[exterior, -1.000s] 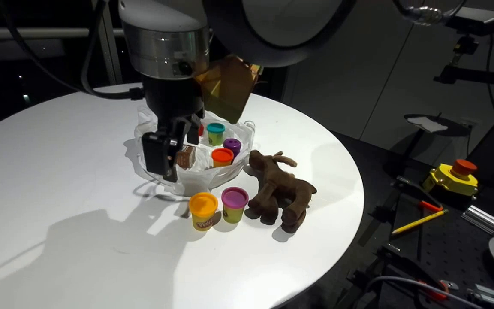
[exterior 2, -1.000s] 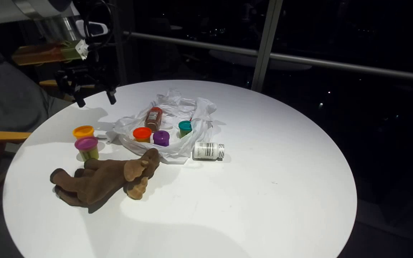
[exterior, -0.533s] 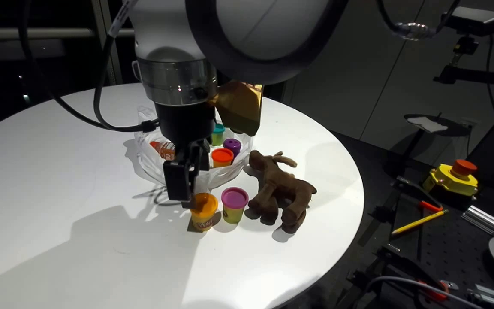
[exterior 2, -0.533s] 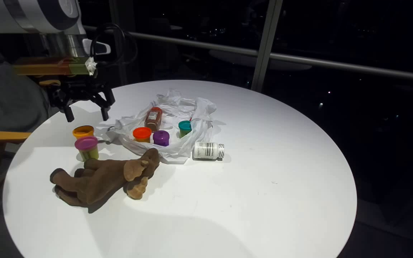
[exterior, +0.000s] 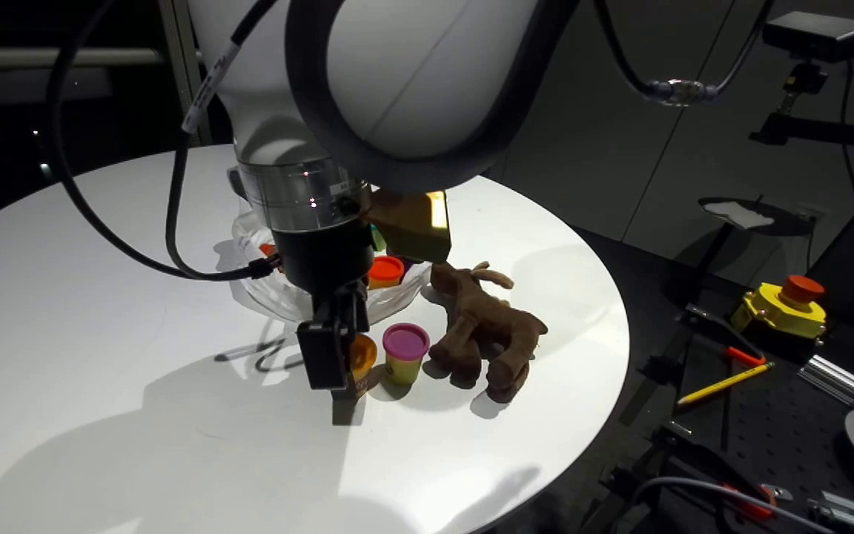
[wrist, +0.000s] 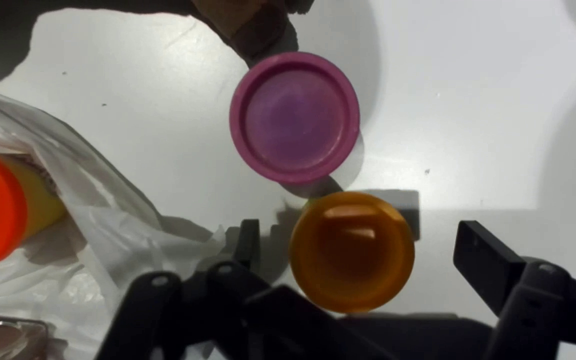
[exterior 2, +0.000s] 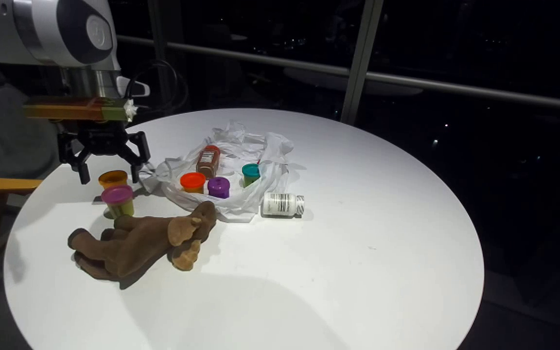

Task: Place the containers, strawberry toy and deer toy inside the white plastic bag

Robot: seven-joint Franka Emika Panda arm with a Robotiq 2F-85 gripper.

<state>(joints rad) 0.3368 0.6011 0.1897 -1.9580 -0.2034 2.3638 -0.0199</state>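
Note:
My gripper (wrist: 363,250) stands open above the table, its fingers either side of the yellow-orange tub (wrist: 352,285) and apart from it in the wrist view. Beside that tub is a pink-lidded tub (wrist: 295,117). In the white plastic bag (exterior 2: 279,146) are a red-orange-lidded tub (exterior 2: 193,182), a purple one (exterior 2: 218,187) and a teal-lidded one (exterior 2: 251,173). The brown deer toy (exterior 2: 136,245) lies on its side by the pink-lidded tub and the bag's edge. A thin red sliver (exterior 2: 259,162) shows behind the teal lid; whether it is the strawberry toy I cannot tell.
Inside the bag lies a red-capped brown bottle (exterior 2: 208,161). A white bottle (exterior 2: 281,204) rests on its side just outside the bag's edge. Everything is on a round white table (exterior 2: 358,272). An emergency stop button (exterior: 798,291) sits off the table.
My gripper has come down and away from over the bag to the yellow-orange tub, staying open. The tubs, deer toy and bag lie where they were.

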